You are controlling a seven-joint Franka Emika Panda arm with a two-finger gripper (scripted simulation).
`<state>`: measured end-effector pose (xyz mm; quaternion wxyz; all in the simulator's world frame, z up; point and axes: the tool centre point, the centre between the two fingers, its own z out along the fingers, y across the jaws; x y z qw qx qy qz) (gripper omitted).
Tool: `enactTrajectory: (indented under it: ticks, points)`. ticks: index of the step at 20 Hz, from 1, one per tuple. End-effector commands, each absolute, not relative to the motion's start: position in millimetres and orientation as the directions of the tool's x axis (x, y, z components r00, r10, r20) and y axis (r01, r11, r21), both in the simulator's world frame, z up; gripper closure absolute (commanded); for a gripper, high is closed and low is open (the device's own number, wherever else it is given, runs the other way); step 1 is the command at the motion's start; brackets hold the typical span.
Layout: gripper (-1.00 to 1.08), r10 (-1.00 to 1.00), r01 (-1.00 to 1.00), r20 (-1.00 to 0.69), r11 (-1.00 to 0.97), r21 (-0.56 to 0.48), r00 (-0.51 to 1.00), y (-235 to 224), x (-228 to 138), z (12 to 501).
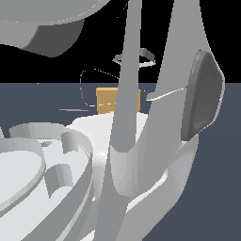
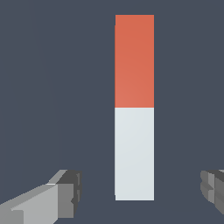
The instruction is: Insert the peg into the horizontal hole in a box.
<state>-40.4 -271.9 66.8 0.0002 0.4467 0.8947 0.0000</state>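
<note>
In the wrist view the peg (image 2: 134, 107) lies flat on the dark floor, one half orange-red, the other pale grey-white. My gripper (image 2: 140, 192) is open above it, its two grey fingers (image 2: 65, 192) set wide on either side of the white end, touching nothing. In the exterior view the tan box (image 1: 106, 100) shows only partly, behind the arm's grey links. The hole in the box is hidden, and the peg does not show in that view.
The arm's pale grey links (image 1: 141, 141) fill most of the exterior view and block the scene. The dark blue-grey floor (image 2: 43, 87) surrounds the peg.
</note>
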Motion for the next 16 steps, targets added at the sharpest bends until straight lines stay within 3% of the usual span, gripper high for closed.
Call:
enactTrajectory:
  ticks: [1,16]
  points:
    - [-0.92,0.799,0.799,0.0,0.601,0.0,-0.601,-271.9,-40.6,64.0]
    - [-0.92,0.799,0.799,0.0,0.601,0.0,-0.601,-271.2,-40.4,17.2]
